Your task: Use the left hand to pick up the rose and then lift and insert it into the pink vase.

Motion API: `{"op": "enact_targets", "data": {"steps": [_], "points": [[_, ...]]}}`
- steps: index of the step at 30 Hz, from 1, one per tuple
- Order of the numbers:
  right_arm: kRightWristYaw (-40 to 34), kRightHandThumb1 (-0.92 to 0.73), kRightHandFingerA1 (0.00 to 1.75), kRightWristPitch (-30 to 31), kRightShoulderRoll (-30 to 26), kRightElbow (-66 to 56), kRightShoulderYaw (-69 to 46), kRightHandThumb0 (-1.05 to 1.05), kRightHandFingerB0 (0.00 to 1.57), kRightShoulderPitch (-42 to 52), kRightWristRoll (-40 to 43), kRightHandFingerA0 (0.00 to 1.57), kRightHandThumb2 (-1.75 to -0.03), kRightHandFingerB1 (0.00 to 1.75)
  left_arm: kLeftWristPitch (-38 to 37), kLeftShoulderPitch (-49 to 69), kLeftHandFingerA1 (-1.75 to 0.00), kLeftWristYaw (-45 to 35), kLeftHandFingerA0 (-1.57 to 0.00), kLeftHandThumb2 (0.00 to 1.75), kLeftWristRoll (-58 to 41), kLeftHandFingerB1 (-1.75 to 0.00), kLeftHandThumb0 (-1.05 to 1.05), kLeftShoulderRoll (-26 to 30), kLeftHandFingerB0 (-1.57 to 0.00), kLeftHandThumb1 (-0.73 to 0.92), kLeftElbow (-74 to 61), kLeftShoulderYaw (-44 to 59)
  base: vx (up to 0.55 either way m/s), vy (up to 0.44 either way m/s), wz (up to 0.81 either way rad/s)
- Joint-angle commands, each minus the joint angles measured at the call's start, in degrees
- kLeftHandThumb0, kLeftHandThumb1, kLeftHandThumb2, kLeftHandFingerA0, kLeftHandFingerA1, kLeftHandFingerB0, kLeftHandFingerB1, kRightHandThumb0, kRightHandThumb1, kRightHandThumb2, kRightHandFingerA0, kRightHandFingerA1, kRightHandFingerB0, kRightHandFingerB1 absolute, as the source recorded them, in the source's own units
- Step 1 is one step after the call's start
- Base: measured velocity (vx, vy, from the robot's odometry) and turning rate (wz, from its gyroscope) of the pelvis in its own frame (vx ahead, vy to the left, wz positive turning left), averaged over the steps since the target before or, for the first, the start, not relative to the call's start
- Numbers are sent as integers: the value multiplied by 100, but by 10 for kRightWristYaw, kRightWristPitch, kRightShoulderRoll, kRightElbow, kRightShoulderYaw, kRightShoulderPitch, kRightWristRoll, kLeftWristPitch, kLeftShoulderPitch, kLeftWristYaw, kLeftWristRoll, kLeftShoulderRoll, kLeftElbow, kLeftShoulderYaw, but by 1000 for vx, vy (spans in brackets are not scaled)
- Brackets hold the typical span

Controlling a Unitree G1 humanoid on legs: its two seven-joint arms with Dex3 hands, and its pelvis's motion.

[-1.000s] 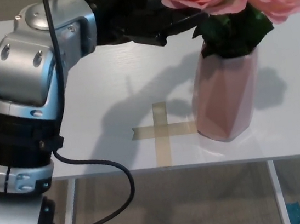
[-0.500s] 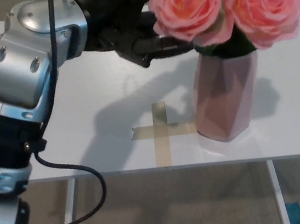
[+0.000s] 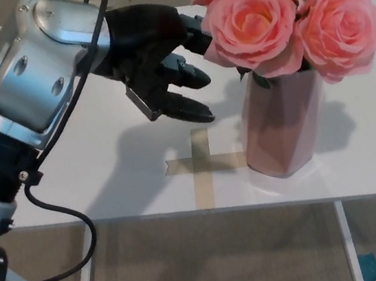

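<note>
My left hand (image 3: 157,65) is empty, fingers (image 3: 187,109) spread, hovering over the table (image 3: 107,158) just left of the pink vase (image 3: 282,128). The rose (image 3: 256,24) sits in the vase off my fingertips, packed against other blooms so it stands upright unaided. Insertion looks done; hand is apart from the stem, probably to avoid snagging it.

The faceted pink vase (image 3: 282,128) is looking smooth and faintly glossy. The white table (image 3: 109,171) is appearing matt, the silver arm shell (image 3: 26,71) shining like polished plastic.
</note>
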Motion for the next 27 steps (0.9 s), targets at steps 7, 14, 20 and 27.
{"op": "enact_targets", "data": {"steps": [7, 14, 20, 27], "points": [[4, -63, 44, 6, -1, 3, -3, -27, 61, 3, 6, 71, -58, 41, -3, 11, -7, -30, 0, 60, 35, -2, -83, 6, 0, 36, -7, 12, 0, 0, 0], [4, -62, 44, 5, 3, 2, -5, -27, 61, 5, 8, 71, -58, 41, -2, 61, -6, -25, 0, 60, 41, -2, -83, 22, 0, 37, -23, 36, 0, 0, 0], [-6, -62, 44, -2, 3, 2, -1, -27, 61, 15, 3, 72, -58, 41, -155, 356, -23, 103, 0, 78, 4, -18, -57, 39, 0, 32, -158, 226, 0, 0, -1], [-15, -62, 44, -4, 1, 5, 5, -27, 61, 22, -6, 72, -58, 41, -182, 567, -28, 102, -9, 54, -30, -24, -57, 6, -11, 40, -330, 370, 0, 0, 0]]}}
